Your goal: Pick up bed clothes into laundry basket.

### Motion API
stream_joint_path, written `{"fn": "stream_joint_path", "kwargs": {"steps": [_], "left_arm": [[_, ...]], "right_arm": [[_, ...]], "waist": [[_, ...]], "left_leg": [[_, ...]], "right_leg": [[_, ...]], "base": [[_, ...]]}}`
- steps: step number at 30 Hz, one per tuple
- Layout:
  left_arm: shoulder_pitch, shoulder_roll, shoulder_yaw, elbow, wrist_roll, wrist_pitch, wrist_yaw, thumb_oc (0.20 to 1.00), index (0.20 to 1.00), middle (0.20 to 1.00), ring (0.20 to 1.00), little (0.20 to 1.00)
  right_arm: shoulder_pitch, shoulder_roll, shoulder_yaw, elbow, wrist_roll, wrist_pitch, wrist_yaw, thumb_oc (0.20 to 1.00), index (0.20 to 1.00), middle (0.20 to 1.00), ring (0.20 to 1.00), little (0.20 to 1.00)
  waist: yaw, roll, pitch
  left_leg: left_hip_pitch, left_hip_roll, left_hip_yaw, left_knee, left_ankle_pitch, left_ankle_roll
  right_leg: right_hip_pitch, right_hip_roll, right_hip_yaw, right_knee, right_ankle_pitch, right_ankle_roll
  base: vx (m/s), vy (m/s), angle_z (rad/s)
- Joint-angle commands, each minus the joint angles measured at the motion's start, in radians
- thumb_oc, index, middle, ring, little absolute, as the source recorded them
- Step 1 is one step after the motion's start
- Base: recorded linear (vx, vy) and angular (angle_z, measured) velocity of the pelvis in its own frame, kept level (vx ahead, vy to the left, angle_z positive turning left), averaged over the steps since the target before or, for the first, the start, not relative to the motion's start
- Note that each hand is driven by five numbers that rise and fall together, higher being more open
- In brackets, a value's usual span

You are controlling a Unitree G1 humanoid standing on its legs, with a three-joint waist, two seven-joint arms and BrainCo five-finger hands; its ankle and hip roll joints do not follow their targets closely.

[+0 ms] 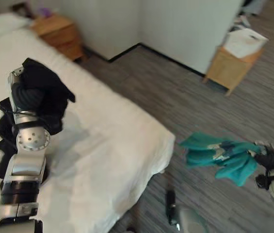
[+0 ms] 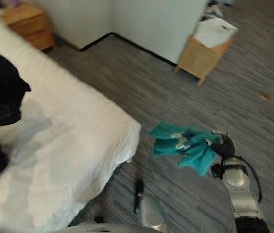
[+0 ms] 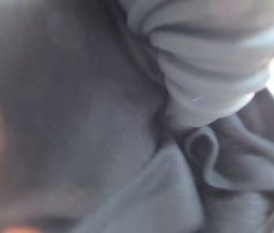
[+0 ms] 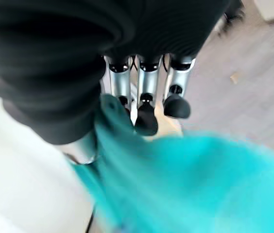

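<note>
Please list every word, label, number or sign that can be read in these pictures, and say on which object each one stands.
None can be read.
The white bag on the wooden stand: no legible print.
The teal garment in the right hand has a pale patch, too blurred to read.
The black garment: no print visible.

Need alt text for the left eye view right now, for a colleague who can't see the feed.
The right hand holds a teal garment in the air over the grey floor beside a white bed. The left hand is raised over the bed, draped in black clothing.
</note>
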Motion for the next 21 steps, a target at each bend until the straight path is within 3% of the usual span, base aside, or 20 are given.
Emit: {"fn": "stream_joint_path", "kwargs": {"steps": [1,3,4,7,8,9,10,11,13,15,18,19,21], "left_arm": [[-0.039,-0.051,-0.04,-0.029,-0.009,-0.057,-0.005,0.2,0.2,0.2,0.2,0.2],[-0.049,-0.086,-0.063,-0.016,-0.057,-0.083,0.0,0.2,0.2,0.2,0.2,0.2],[-0.056,-0.118,-0.081,-0.021,-0.082,-0.1,0.002,0.2,0.2,0.2,0.2,0.2],[-0.063,-0.184,-0.142,-0.008,-0.089,-0.105,-0.004,0.2,0.2,0.2,0.2,0.2],[-0.053,-0.197,-0.153,-0.007,-0.093,-0.102,-0.004,0.2,0.2,0.2,0.2,0.2],[-0.048,-0.207,-0.163,-0.011,-0.106,-0.103,-0.003,0.2,0.2,0.2,0.2,0.2],[-0.048,-0.216,-0.174,-0.008,-0.109,-0.102,0.01,0.2,0.2,0.2,0.2,0.2],[-0.038,-0.229,-0.181,-0.002,-0.112,-0.102,0.02,0.2,0.2,0.2,0.2,0.2],[-0.004,-0.257,-0.191,0.001,-0.124,-0.101,0.025,0.2,0.2,0.2,0.2,0.2],[0.04,-0.284,-0.198,0.015,-0.152,-0.103,0.01,0.2,0.2,0.2,0.2,0.2],[0.103,-0.313,-0.194,0.012,-0.153,-0.096,-0.013,0.2,0.2,0.2,0.2,0.2],[0.141,-0.314,-0.183,0.022,-0.15,-0.085,-0.016,0.2,0.2,0.2,0.2,0.2],[0.173,-0.32,-0.174,0.038,-0.145,-0.074,-0.016,0.2,0.2,0.2,0.2,0.2]], "right_arm": [[-0.122,-0.021,0.057,-0.05,-0.037,-0.056,-0.072,0.2,0.2,0.2,0.2,0.2],[-0.164,0.008,0.098,-0.084,-0.059,-0.064,-0.09,0.2,0.2,0.2,0.2,0.2],[-0.172,0.022,0.114,-0.109,-0.067,-0.077,-0.095,0.2,0.2,0.2,0.2,0.2],[-0.164,0.052,0.134,-0.146,-0.061,-0.09,-0.108,0.2,0.2,0.2,0.2,0.2],[-0.175,0.052,0.146,-0.147,-0.057,-0.097,-0.113,0.2,0.2,0.2,0.2,0.2],[-0.182,0.043,0.153,-0.15,-0.046,-0.101,-0.12,0.2,0.2,0.2,0.2,0.2],[-0.195,0.033,0.164,-0.153,-0.045,-0.104,-0.126,0.2,0.2,0.2,0.2,0.2],[-0.213,0.021,0.176,-0.143,-0.046,-0.105,-0.131,0.2,0.2,0.2,0.2,0.2],[-0.228,0.001,0.191,-0.145,-0.05,-0.095,-0.128,0.2,0.2,0.2,0.2,0.2],[-0.234,-0.016,0.205,-0.131,-0.06,-0.088,-0.116,0.2,0.2,0.2,0.2,0.2],[-0.233,-0.028,0.229,-0.111,-0.07,-0.086,-0.099,0.2,0.2,0.2,0.2,0.2],[-0.233,-0.04,0.243,-0.092,-0.072,-0.083,-0.082,0.2,0.2,0.2,0.2,0.2],[-0.23,-0.054,0.256,-0.067,-0.072,-0.077,-0.069,0.2,0.2,0.2,0.2,0.2]], "waist": [[-0.015,0.036,-0.066],[-0.006,0.045,-0.074],[-0.007,0.05,-0.079],[-0.027,0.058,-0.097],[-0.022,0.055,-0.095],[-0.012,0.053,-0.081],[0.002,0.036,-0.066],[0.021,0.017,-0.051],[0.074,-0.017,-0.023],[0.126,-0.038,-0.011],[0.179,-0.043,-0.012],[0.209,-0.031,-0.025],[0.243,-0.014,-0.033]], "left_leg": [[-0.054,0.061,-0.087,-0.066,0.116,-0.08],[-0.033,0.068,-0.038,-0.062,0.109,-0.083],[-0.036,0.074,-0.024,-0.04,0.11,-0.087],[-0.038,0.118,-0.035,0.09,0.117,-0.117],[-0.061,0.14,-0.044,0.202,0.159,-0.132],[-0.118,0.181,-0.088,0.366,0.211,-0.155],[-0.174,0.187,-0.132,0.49,0.267,-0.164],[-0.222,0.184,-0.172,0.596,0.289,-0.17],[-0.334,0.091,-0.287,0.69,0.213,-0.14],[-0.426,0.028,-0.34,0.661,0.159,-0.116],[-0.476,0.009,-0.363,0.465,0.151,-0.098],[-0.488,-0.013,-0.368,0.264,0.162,-0.087],[-0.513,-0.004,-0.348,0.098,0.275,-0.103]], "right_leg": [[0.078,-0.029,-0.02,-0.159,0.111,0.121],[0.07,-0.054,-0.073,-0.146,0.132,0.128],[0.076,-0.043,-0.08,-0.166,0.123,0.126],[0.093,0.023,-0.012,-0.218,0.081,0.092],[0.121,0.046,0.005,-0.244,0.063,0.074],[0.149,0.083,0.022,-0.276,0.051,0.049],[0.17,0.088,0.036,-0.297,0.047,0.033],[0.196,0.095,0.052,-0.321,0.036,0.016],[0.229,0.096,0.123,-0.338,0.017,0.014],[0.249,0.095,0.184,-0.343,0.003,0.03],[0.277,0.106,0.227,-0.35,-0.023,0.05],[0.297,0.133,0.245,-0.35,-0.049,0.065],[0.344,0.164,0.265,-0.35,-0.092,0.069]], "base": [[0.0,-0.127,-2.09],[0.06,-0.233,-2.07],[0.12,-0.252,-1.47],[0.21,-0.257,-0.56],[0.25,-0.322,-0.54],[0.24,-0.355,-0.75],[0.22,-0.32,-1.22],[0.21,-0.218,-1.48],[0.24,-0.096,-1.23],[0.31,0.013,-1.16],[0.38,0.063,-1.08],[0.56,0.131,-0.84],[0.58,0.131,-0.97]]}}
